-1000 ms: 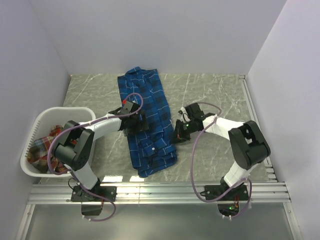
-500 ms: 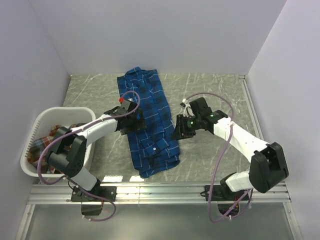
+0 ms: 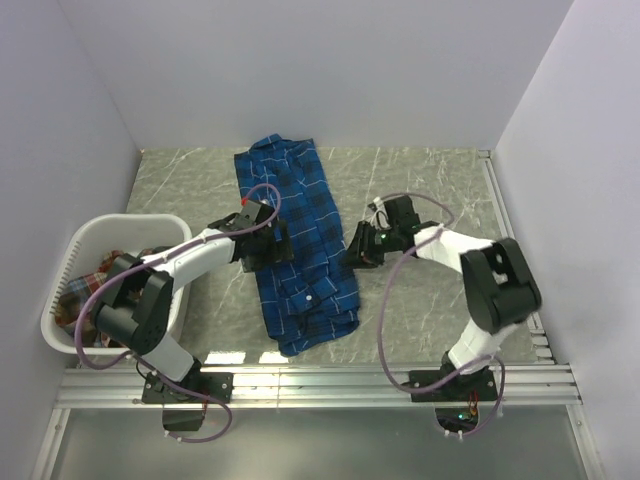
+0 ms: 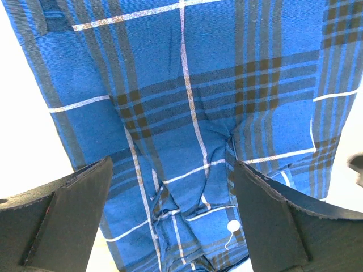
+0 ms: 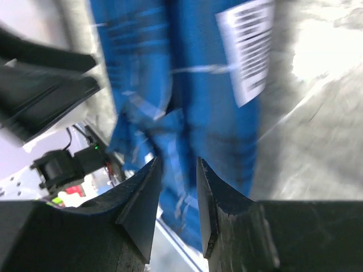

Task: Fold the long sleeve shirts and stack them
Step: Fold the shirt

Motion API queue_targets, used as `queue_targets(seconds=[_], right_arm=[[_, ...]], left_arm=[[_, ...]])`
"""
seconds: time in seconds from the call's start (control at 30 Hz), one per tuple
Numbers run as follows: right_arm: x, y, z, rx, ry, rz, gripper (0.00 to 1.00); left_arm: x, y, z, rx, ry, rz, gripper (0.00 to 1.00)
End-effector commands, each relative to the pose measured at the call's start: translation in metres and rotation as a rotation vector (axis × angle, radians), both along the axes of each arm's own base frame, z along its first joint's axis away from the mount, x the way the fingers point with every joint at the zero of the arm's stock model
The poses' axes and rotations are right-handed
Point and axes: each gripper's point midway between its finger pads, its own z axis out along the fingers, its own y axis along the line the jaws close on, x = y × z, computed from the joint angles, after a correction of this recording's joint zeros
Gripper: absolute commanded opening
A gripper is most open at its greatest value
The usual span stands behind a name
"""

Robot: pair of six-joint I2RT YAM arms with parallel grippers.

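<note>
Lying lengthwise, blue plaid shirt (image 3: 308,205) looks rumpled

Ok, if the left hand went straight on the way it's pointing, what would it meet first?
The royal blue plaid shirt: the left hand points down at it with fingers open, cloth filling the gap between them. It looks close, though depth is hard to judge.

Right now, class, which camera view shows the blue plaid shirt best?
The top external view: it shows almost the whole blue shirt lying on the table. The left wrist view shows only a patch with one white button; the right wrist view is blurred, showing an edge and a white label.
</note>
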Motion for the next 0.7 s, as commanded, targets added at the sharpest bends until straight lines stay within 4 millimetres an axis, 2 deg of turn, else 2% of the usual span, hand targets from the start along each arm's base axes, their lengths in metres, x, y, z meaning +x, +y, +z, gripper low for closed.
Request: queue_targets(seconds=[0.0, 0.07, 0.17, 0.33, 0.4, 0.47, 0.57, 0.6, 0.63, 0.67], right_arm=[[0.006, 0.014, -0.016, 0.073, 0.035, 0.022, 0.39], [0.000, 0.013, -0.035, 0.059, 0.090, 0.029, 0.39], [-0.006, 0.008, -0.053, 0.035, 0.144, 0.011, 0.39], [-0.005, 0.000, -0.069, -0.006, 0.192, -0.025, 0.39], [-0.002, -0.001, -0.071, -0.015, 0.188, -0.028, 0.39], [0.005, -0.003, -0.063, -0.030, 0.130, -0.034, 0.39], [0.012, -0.011, -0.036, -0.076, 0.018, -0.043, 0.39], [0.018, -0.019, -0.032, -0.122, -0.032, -0.058, 0.40], [0.014, -0.023, -0.027, -0.147, -0.038, -0.060, 0.42], [0.015, -0.026, -0.011, -0.152, -0.082, -0.070, 0.43]], left_arm=[[0.010, -0.008, 0.003, -0.038, -0.013, -0.012, 0.93], [0.010, -0.005, -0.005, -0.038, 0.007, -0.002, 0.93], [0.012, -0.001, -0.018, -0.036, 0.037, 0.017, 0.93], [0.019, 0.008, -0.044, -0.039, 0.100, 0.061, 0.93], [0.030, 0.011, -0.044, -0.036, 0.098, 0.084, 0.92], [0.034, 0.012, -0.042, -0.025, 0.097, 0.085, 0.92], [0.043, 0.009, -0.012, -0.045, 0.035, 0.079, 0.92], [0.040, 0.012, -0.004, -0.037, 0.034, 0.082, 0.93], [0.039, 0.013, 0.014, -0.047, -0.001, 0.084, 0.94], [0.033, 0.017, 0.018, -0.046, -0.002, 0.093, 0.95]])
